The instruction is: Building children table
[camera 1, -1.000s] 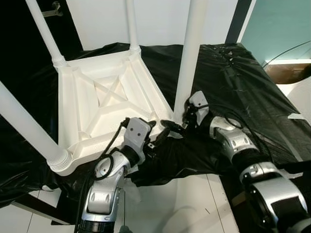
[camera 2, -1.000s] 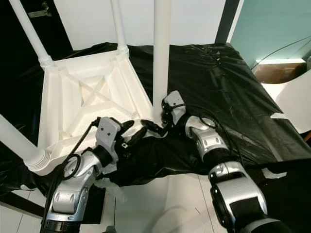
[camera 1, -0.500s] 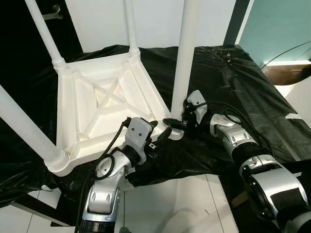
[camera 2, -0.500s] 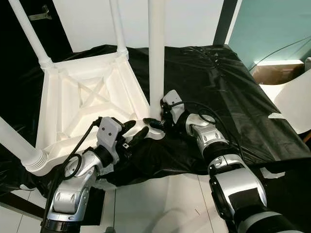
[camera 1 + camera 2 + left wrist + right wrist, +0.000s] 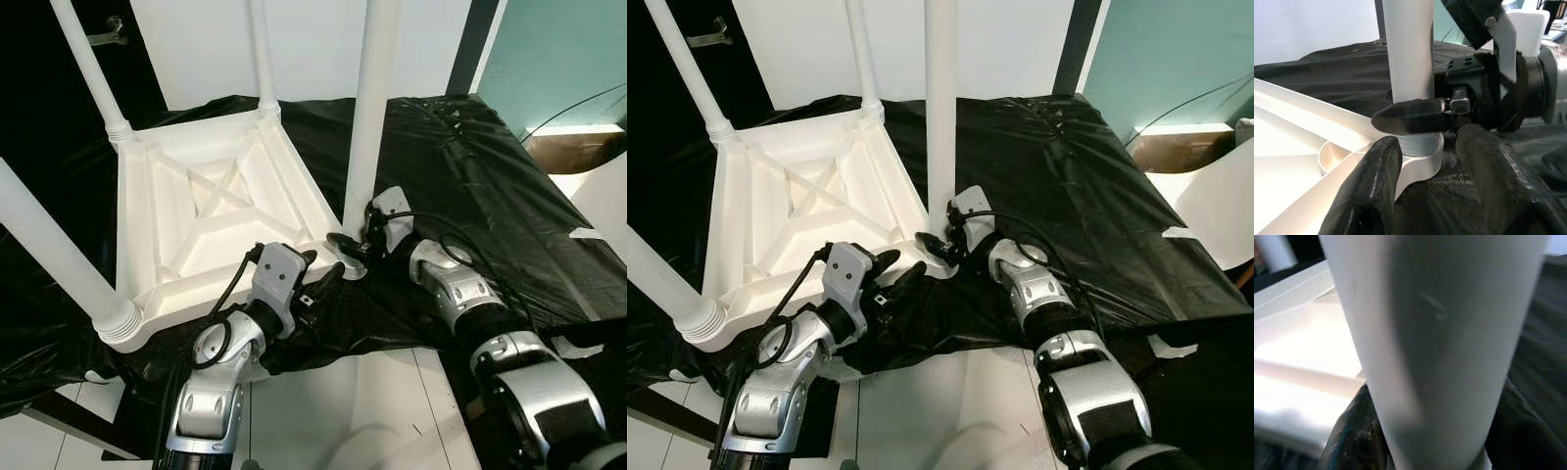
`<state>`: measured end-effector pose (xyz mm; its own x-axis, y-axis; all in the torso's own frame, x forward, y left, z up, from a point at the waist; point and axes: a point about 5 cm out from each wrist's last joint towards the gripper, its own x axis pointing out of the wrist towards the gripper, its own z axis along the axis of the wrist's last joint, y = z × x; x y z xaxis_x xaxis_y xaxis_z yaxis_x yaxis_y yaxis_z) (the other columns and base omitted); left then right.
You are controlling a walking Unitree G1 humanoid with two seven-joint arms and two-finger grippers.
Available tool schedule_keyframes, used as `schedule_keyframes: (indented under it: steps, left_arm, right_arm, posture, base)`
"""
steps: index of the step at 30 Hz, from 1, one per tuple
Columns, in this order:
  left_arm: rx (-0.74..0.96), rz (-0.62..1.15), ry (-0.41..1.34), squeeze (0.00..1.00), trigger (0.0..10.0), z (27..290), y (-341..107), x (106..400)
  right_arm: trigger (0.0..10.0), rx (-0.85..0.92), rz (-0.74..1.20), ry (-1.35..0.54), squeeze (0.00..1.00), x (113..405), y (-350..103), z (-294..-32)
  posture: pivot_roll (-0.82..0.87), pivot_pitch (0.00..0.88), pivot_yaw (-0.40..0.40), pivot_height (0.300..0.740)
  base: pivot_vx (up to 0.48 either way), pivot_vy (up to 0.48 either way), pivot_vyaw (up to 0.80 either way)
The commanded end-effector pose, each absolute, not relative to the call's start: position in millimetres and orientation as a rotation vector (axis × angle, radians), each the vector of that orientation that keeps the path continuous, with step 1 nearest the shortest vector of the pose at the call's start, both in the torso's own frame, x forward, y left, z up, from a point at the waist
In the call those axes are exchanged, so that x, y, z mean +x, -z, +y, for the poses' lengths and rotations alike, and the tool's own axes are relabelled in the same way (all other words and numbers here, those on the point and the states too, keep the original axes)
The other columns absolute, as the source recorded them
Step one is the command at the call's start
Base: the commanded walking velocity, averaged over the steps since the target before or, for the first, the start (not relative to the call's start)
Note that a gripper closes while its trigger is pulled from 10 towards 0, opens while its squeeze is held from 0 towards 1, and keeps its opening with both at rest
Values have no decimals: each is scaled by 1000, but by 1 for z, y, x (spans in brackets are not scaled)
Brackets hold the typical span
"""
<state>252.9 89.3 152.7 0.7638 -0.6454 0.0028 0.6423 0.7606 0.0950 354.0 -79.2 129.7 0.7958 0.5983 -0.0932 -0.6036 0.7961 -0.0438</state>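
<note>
The white table [image 5: 211,211] lies upside down on the black sheet [image 5: 470,166]. Its near leg [image 5: 367,137] stands straight up. The right gripper [image 5: 355,247] squeezes the leg low down, probably turning it. The left gripper [image 5: 315,286], fingers apart, waits just beside. The left wrist view shows the leg's socket [image 5: 1420,156].

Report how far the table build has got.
Done: the upside-down white plastic tabletop lies on black sheeting with three white legs standing in its corners, e.g.. In hand: the right hand is clamped around the base of the fourth white leg at its corner socket; the left hand sits open beside it. Left: finishing that leg, flipping the table upright.
</note>
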Motion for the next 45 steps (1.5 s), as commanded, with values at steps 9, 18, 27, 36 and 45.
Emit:
schedule_keyframes:
  steps: [9, 18, 27, 36, 45]
  left_arm:
    - [86, -26, 614, 0, 10000, 92, -152, 254]
    - [84, -26, 609, 0, 10000, 93, -153, 254]
    - [80, -28, 607, 0, 10000, 92, -153, 255]
    - [84, -28, 608, 0, 10000, 93, -153, 256]
    - [89, -22, 643, 0, 10000, 89, -152, 257]
  right_arm:
    - [10000, 33, 170, -386, 0, 340, -110, -62]
    - [10000, 42, 126, -335, 0, 335, -122, -57]
    - [10000, 38, 56, -394, 1000, 335, -130, -68]
    - [10000, -60, 32, -591, 0, 342, -132, -94]
    - [10000, -193, 22, -864, 0, 360, -149, -91]
  posture:
    - [50, 2, -14, 740]
    - [54, 0, -22, 740]
    - [54, 0, -26, 740]
    - [49, 0, -18, 740]
    - [40, 0, -17, 740]
  base:
    - [0, 0, 0]
    - [0, 0, 0]
    - [0, 0, 0]
    - [0, 0, 0]
    - [0, 0, 0]
